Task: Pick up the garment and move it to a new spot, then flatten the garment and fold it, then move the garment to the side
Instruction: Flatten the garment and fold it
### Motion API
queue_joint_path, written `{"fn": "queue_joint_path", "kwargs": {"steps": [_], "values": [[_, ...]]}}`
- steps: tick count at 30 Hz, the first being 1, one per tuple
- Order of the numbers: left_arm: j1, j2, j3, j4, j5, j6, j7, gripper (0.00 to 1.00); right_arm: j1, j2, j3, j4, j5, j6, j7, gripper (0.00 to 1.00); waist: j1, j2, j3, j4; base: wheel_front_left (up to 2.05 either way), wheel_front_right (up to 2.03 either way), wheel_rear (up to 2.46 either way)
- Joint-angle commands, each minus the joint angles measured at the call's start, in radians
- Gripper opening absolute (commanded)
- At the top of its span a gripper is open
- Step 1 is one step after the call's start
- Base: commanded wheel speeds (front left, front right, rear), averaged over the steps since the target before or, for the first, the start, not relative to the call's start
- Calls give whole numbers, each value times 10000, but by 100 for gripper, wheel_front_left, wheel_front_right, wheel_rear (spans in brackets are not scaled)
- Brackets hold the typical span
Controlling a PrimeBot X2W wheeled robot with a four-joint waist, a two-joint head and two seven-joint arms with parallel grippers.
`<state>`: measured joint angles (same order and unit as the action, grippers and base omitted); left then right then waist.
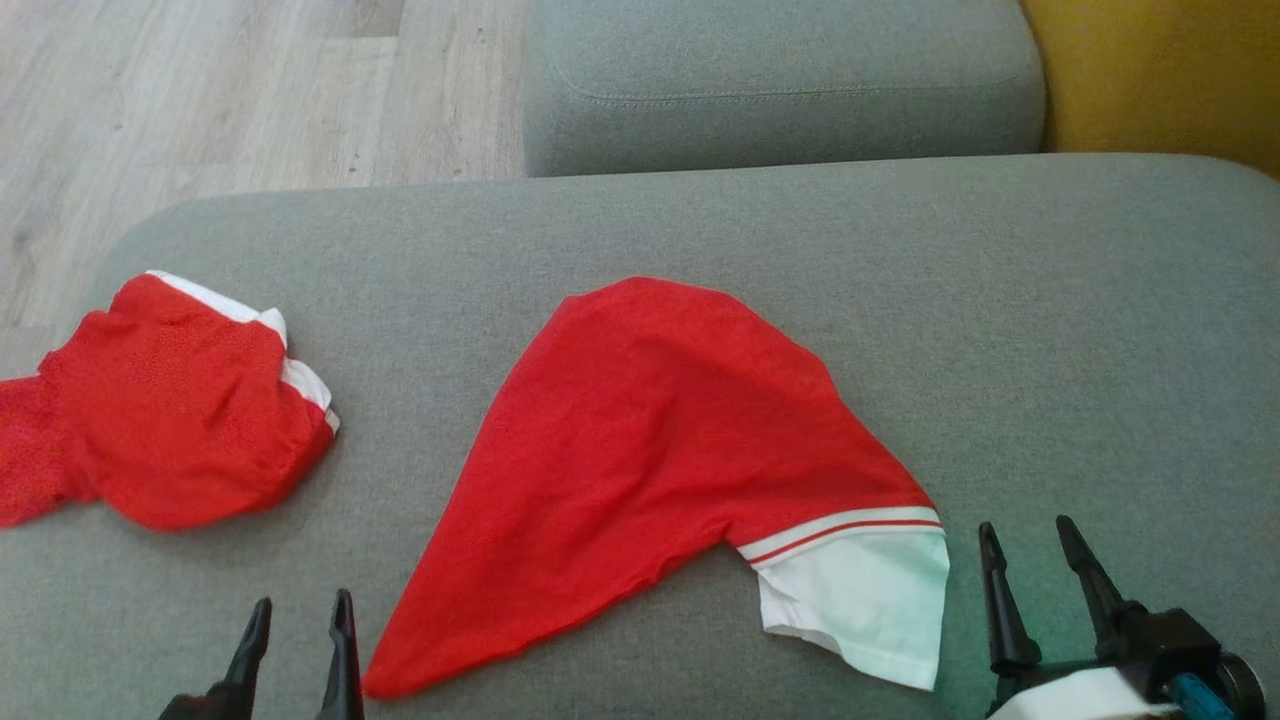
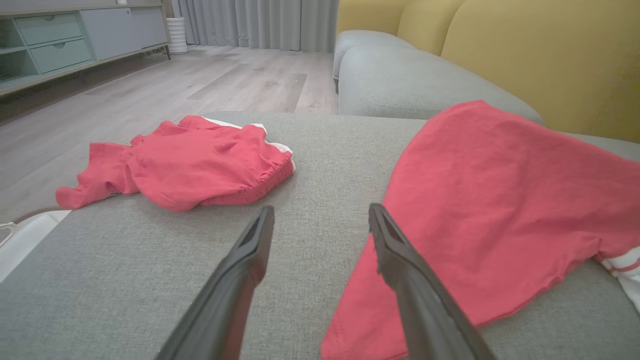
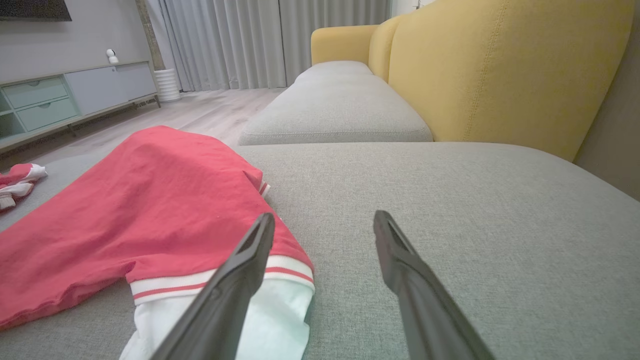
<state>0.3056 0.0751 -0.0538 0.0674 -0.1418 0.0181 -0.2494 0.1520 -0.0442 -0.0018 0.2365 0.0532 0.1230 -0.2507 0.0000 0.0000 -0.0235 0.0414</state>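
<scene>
A red garment (image 1: 650, 450) with a striped band and a white end (image 1: 860, 600) lies spread in a rough triangle on the middle of the grey sofa cushion (image 1: 1050, 330). It also shows in the left wrist view (image 2: 500, 200) and the right wrist view (image 3: 135, 200). My left gripper (image 1: 300, 620) hovers open at the near edge, just left of the garment's lower tip, with nothing between its fingers (image 2: 250, 260). My right gripper (image 1: 1030, 540) is open just right of the white end, also empty.
A second red garment (image 1: 170, 410) with white trim lies crumpled at the cushion's left edge. A further grey seat cushion (image 1: 780, 80) and a yellow backrest (image 3: 500, 70) stand beyond. Wooden floor (image 1: 200, 100) lies to the left, with a low cabinet (image 2: 60, 40) across the room.
</scene>
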Motion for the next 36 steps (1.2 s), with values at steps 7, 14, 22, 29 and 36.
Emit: {"fn": "queue_joint_path", "kwargs": {"steps": [7,14,22,29,36], "values": [[-444,-170,440,-223,211,-181,-124,100,-544,-60,290,-216,42,77,-111,100,0,0,-26,8,0,0,0],[-389,-200,287,261,324,-110,-13,100,-527,-60,440,-444,-113,77,70,100,0,0,-58,-76,0,0,0],[-340,-91,37,-86,164,-142,2481,100,-106,-60,937,-1071,43,77,3726,100,0,0,35,-193,0,0,0],[-78,9,-9,-568,-89,-161,4008,100,374,-60,1151,-1660,-94,77,5760,100,0,0,195,-286,0,0,0],[152,14,-35,-1174,-453,-60,5131,100,608,-60,1243,-2211,-68,77,6599,100,0,0,506,-332,0,0,0]]}}
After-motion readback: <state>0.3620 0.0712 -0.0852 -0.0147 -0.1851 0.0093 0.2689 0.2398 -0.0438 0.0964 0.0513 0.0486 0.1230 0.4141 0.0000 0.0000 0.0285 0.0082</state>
